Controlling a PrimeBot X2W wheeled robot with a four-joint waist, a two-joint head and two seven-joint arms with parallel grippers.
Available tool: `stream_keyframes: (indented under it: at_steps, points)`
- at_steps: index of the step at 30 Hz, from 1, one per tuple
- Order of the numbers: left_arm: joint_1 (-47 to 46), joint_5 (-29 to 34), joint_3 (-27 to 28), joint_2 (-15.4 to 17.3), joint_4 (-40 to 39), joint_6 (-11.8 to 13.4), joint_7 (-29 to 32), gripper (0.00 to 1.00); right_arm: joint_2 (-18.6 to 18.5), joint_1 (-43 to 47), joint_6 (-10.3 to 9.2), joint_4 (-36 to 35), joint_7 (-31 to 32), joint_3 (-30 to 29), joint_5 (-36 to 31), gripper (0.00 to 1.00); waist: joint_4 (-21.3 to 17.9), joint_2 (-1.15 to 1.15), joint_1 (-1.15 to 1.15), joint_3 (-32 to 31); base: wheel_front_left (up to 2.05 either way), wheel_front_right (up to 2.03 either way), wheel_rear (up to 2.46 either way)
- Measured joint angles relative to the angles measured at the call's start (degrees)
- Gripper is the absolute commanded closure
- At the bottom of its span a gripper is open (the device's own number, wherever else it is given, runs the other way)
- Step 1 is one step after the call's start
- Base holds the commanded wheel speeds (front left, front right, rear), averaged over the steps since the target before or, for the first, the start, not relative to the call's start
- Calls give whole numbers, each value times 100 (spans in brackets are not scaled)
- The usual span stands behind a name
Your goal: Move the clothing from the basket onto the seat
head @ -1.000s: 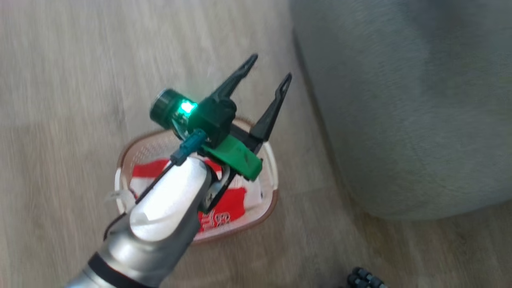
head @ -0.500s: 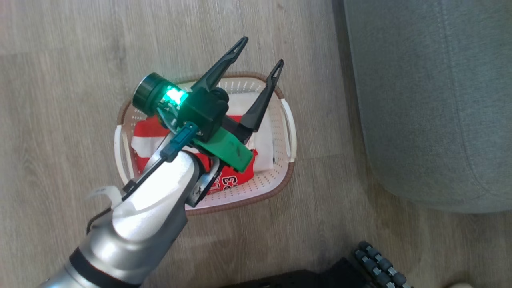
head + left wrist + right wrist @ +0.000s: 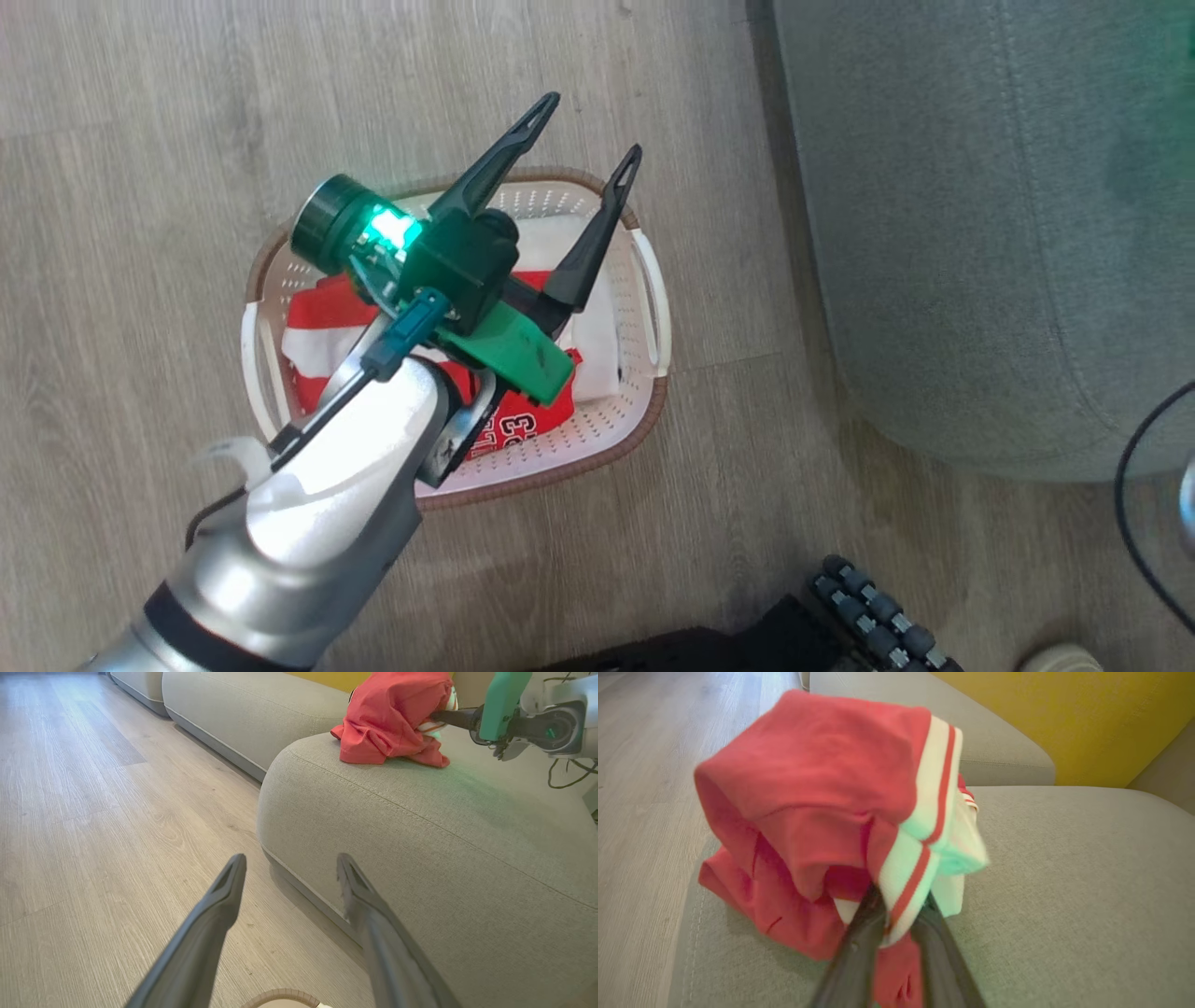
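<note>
The white perforated basket [image 3: 597,431] with a brown rim stands on the floor left of the grey seat [image 3: 980,233]. Red and white striped clothing [image 3: 317,313] lies in it, one piece printed 23. My left gripper [image 3: 593,126] hovers open over the basket with nothing between its fingers; the left wrist view shows the left gripper [image 3: 290,858] above the basket's rim [image 3: 280,994]. On the seat [image 3: 1064,882] a red garment [image 3: 808,779] sits in a heap, and my right gripper [image 3: 899,905] is opening on its white striped trim. The right gripper [image 3: 441,716] meets that garment [image 3: 392,714] from the right.
Wood floor surrounds the basket. My dark base with rollers [image 3: 868,607] sits at the bottom, a pale shoe tip [image 3: 1055,658] beside it. A black cable [image 3: 1139,523] loops at the right edge. A second grey cushion [image 3: 243,714] and a yellow backrest [image 3: 1064,718] lie beyond.
The head camera has swung, so the whole picture shifted and sharpened. My left gripper stays open over the basket. A black cable has come in at the right edge.
</note>
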Motion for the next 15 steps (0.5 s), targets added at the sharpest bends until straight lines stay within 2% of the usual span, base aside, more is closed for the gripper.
stream_keyframes:
  at_steps: [7, 15]
  points:
    - [30, -122, 26, 29, 86, 29, -9, 0, 77, 369, 0, -46, 0, 200, 213, 0, -80, 0, 0, -189, 0, 0, 0]
    - [336, -347, 107, 34, 203, 115, -172, 0, 142, 1160, 0, -500, 1, 1038, 979, 0, -184, 0, 0, -630, 0, 0, 0]
